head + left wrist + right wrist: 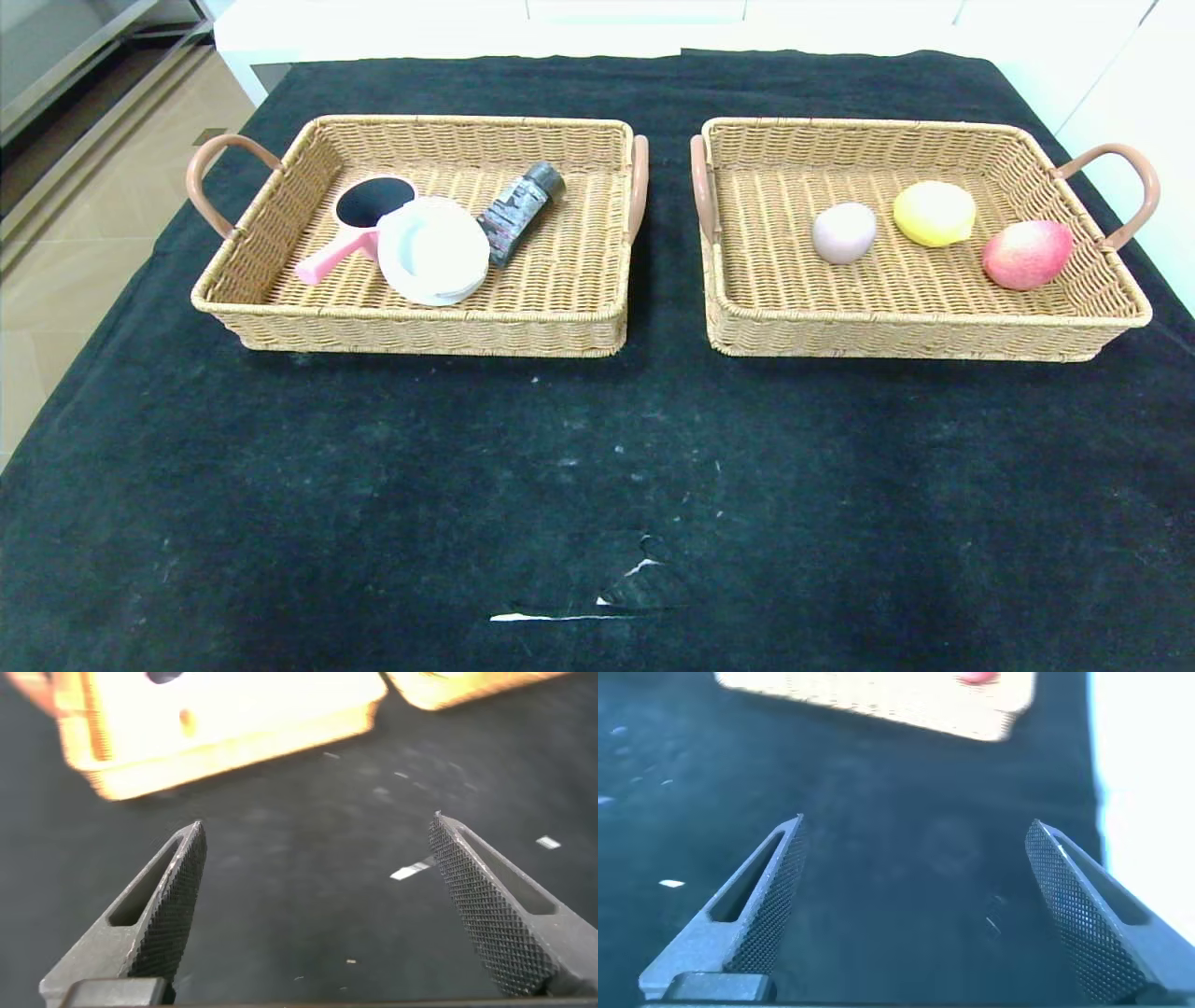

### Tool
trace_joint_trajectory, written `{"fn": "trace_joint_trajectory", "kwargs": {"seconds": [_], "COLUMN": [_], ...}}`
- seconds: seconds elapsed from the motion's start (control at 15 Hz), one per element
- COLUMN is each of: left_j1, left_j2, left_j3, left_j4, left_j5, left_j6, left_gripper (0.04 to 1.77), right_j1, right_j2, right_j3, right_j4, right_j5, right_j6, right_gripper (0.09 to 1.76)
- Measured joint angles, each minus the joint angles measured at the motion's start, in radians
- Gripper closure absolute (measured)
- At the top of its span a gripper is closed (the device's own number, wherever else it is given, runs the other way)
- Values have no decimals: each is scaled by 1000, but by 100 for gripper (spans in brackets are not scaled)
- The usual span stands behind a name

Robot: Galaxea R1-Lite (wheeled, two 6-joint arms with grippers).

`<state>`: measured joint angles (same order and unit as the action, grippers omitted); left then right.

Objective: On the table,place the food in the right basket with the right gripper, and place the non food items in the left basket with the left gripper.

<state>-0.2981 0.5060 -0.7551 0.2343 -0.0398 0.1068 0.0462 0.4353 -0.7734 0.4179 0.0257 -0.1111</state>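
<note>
Background only. Beige tiled floor [84,252] visible past the left edge of the work surface. Grey metal-framed fixture [75,65] at far left. White counter-like surface [597,23] along the far edge; white panel [1134,103] at right.

Left gripper [318,905]: two dark grey fingers [168,905], wedge-shaped and tapering to a point, inner faces finely cross-hatched, each with an elongated slot along the outer side. Right gripper [915,905]: identical build, same knurled pads [1069,910] and slotted dark grey fingers.
</note>
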Motion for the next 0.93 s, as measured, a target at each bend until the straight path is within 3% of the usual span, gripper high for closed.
{"fn": "trace_joint_trajectory", "kwargs": {"seconds": [0.27, 0.6, 0.67, 0.8, 0.93], "left_j1": [142, 193, 214, 287, 319], "left_j2": [-123, -212, -216, -224, -254], "left_j3": [-3, 38, 38, 31, 49], "left_j4": [91, 114, 113, 112, 115], "left_j5": [-14, 38, 27, -54, -85], "left_j6": [1, 4, 6, 6, 6], "left_gripper": [9, 9, 9, 9, 9], "right_j1": [-51, -49, -49, -48, -48], "right_j2": [-203, -353, -369, -390, -413], "right_j3": [20, 95, 116, 142, 161], "right_j4": [141, 154, 148, 111, 81], "right_j5": [40, 48, 45, 44, 36], "right_j6": [1, 2, 1, 2, 1], "right_gripper": [15, 15, 15, 15, 15]}}
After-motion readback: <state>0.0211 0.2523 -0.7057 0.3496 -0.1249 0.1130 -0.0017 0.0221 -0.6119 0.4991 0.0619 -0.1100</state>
